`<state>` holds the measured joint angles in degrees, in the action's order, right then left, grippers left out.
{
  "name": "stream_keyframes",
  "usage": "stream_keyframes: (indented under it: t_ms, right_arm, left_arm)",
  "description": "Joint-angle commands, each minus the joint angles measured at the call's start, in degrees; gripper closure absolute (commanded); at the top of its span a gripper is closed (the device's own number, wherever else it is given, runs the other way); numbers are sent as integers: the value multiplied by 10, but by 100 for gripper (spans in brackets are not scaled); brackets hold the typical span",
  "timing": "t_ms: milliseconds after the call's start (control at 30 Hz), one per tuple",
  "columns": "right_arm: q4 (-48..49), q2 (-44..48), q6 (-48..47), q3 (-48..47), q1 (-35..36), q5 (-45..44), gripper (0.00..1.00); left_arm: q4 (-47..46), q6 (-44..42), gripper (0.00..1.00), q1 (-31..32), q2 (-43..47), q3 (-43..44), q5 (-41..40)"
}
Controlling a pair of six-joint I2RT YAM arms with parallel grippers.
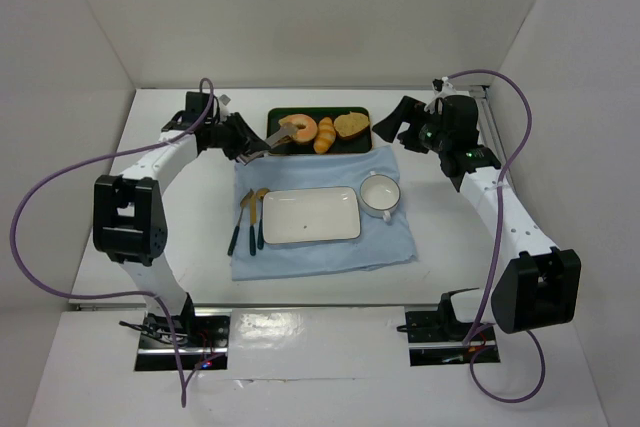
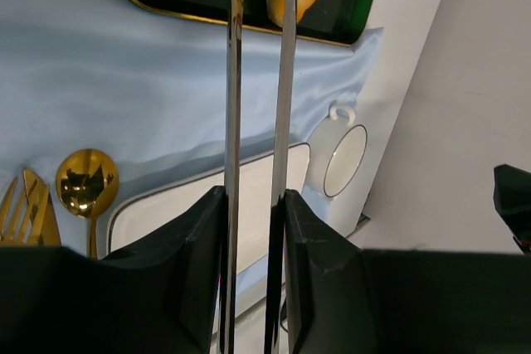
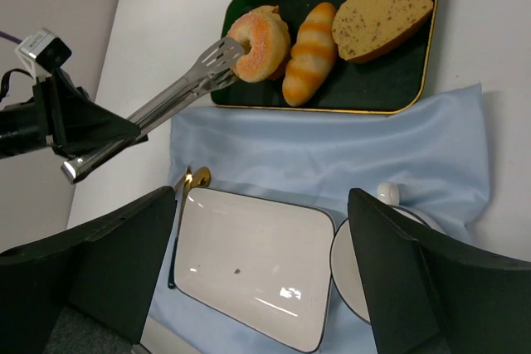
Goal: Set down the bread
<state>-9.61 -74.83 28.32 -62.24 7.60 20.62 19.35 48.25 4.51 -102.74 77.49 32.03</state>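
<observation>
Left gripper (image 2: 255, 205) clamps the tongs (image 3: 178, 89) onto the bread (image 3: 259, 45), not yet out of the tray (image 3: 398, 97); carrying and placing remain.

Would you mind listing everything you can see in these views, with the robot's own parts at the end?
table: one, white, under everything
cloth: one, light blue, centre of the table
tray: one, dark green with a gold rim, at the cloth's far edge
bread: one, orange-tan ring, left in the tray
roll: one, golden, middle of the tray
bread slice: one, brown-crusted, right in the tray
plate: one, white, on the cloth
cup: one, white, right of the plate
cutlery: three, gold with dark handles, left of the plate
tongs: one, silver, tips on the bread
left gripper: one, black, shut on the tongs
right gripper: one, black, open, right of the tray
</observation>
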Motion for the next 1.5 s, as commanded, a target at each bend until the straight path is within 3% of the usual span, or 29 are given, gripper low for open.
stream_keyframes:
  t_ms: [0, 700, 833, 1033, 1233, 1467]
  right_arm:
    - [35, 1, 9, -3, -5, 13, 9]
    - [35, 12, 27, -3, -5, 24, 10]
    - [29, 17, 21, -3, -5, 10, 10]
    - [-6, -6, 0, -34, -5, -18, 12]
    - [-23, -34, -6, -55, -5, -26, 12]
    - [-16, -66, -6, -84, 1, -26, 13]
  left_arm:
    - [-8, -3, 76, -3, 67, -10, 30]
    - [10, -20, 77, -13, 125, -59, 59]
    - [37, -46, 77, -13, 171, -52, 73]
    - [151, -112, 77, 6, 287, -88, 41]
    - [146, -89, 77, 67, 408, -216, 17]
    - [197, -89, 76, 99, 506, -277, -16]
